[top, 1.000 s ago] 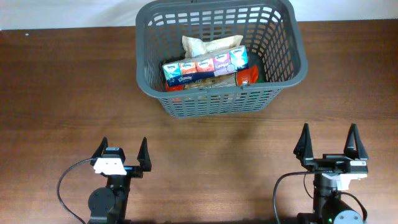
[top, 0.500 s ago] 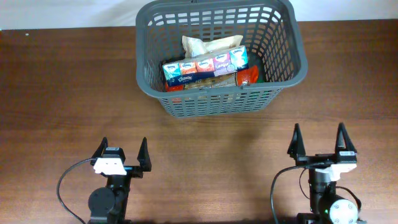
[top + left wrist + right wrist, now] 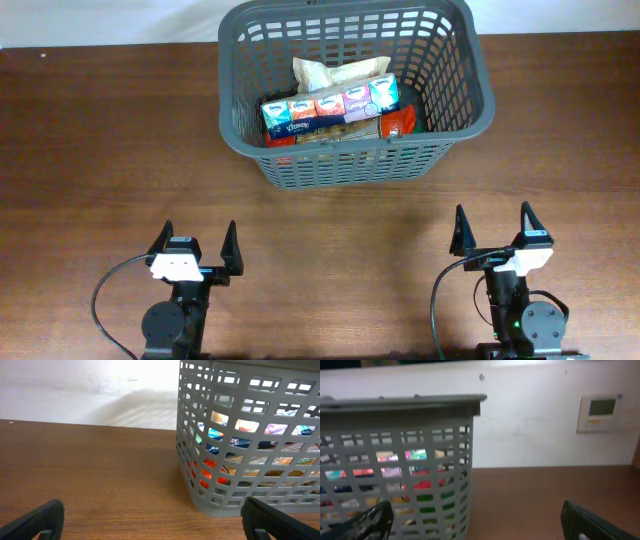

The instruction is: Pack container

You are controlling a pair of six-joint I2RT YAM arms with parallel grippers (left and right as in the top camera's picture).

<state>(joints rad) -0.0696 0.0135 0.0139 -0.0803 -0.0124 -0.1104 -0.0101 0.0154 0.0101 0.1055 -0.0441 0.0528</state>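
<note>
Basket point(image 3: 350, 168): dark grey, slotted sides, upright at the far edge of the table point(image 3: 100, 150), slightly right of centre.
Contents: row of tissue packs point(image 3: 330, 108) across the middle; tan bag point(image 3: 335, 72) behind them; red packet point(image 3: 398, 122) at their right end.
Left gripper point(image 3: 200, 230): near edge, left side; jaws spread wide, holding nothing.
Right gripper point(image 3: 492, 212): near edge, right side; jaws spread wide, holding nothing.
Both stand well apart from the basket.

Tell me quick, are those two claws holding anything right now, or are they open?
Left gripper: open, holding nothing.
Right gripper: open, holding nothing.
</note>
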